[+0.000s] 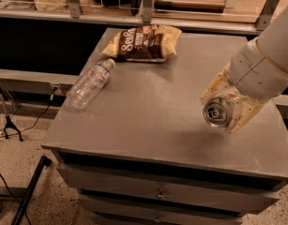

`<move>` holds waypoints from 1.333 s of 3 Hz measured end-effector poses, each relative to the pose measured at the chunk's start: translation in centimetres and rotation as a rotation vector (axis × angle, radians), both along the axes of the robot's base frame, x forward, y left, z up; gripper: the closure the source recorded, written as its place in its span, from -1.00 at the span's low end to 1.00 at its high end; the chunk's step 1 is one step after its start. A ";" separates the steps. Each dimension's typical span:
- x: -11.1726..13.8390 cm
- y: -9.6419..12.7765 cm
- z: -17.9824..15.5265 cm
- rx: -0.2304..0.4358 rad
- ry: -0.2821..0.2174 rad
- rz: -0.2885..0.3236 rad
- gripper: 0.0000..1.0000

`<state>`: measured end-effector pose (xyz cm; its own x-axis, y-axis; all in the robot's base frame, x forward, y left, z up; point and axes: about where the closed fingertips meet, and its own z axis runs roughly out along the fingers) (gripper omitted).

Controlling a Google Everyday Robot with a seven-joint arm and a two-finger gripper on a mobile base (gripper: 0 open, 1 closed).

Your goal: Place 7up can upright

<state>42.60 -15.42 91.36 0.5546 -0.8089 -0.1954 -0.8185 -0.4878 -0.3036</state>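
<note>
Silver 7up can (215, 113), clamped in the gripper (223, 109) over the right of the table (171, 97), points its top at me, not upward.

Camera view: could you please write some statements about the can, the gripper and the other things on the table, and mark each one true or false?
1. The gripper is shut on the 7up can, over the right side of the table. True.
2. The 7up can stands upright on the table. False: the gripper holds it tipped, its top facing the camera.
3. The water bottle lies on its side near the table's left edge. True.
4. The chip bag lies at the table's front edge. False: it lies at the far edge, beyond the bottle.
5. The water bottle touches the can. False: they are far apart.
</note>
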 end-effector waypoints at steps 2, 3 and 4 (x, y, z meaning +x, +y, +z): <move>0.2 -0.7 1.7 -0.131 -0.014 -0.098 1.00; 0.1 -0.4 1.9 -0.118 -0.017 -0.084 1.00; 0.6 -0.7 2.2 -0.042 0.005 -0.114 1.00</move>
